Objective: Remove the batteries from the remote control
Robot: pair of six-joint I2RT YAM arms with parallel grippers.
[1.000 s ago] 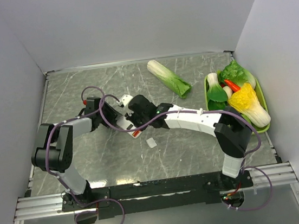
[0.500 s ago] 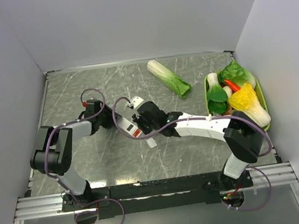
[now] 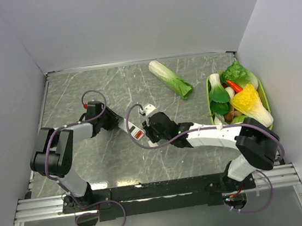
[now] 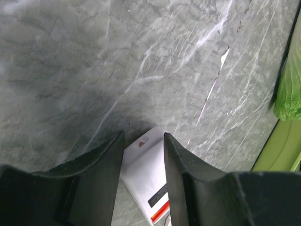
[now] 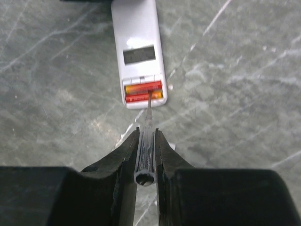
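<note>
Two weak spots worry me, one at each end of the remote control [image 5: 136, 42]. On the left, my left gripper [image 4: 143, 141] straddles the plain end of the slab, jaws half parted with a finger along each long edge. I cannot tell whether they actually pinch it or only flank it. If they only flank it, any push from the other side could slide or spin the remote on the slick worktop [image 3: 77, 94].

In the middle, the batteries [image 5: 143, 89] lie side by side in the open bay at the end toward my right gripper [image 5: 146, 132], both seated. On the right, that gripper is closed narrow on a thin pry tool [image 5: 146, 155], whose fine tip reaches the edge of the bay at the nearer battery. Levered too steeply, I judge the tip could skid off the round cell, or flick it out so that it rolls away. The slim tool could also twist between my jaws.

The worktop is grey, veined like marble, flat and glossy, so little would stop a rolling cylinder. Pale plain walls close it in on three sides. Farther right lie a long cabbage [image 3: 171, 79] and, by the right wall, a green tray [image 3: 267, 101] heaped with vegetables, well apart from the remote.
</note>
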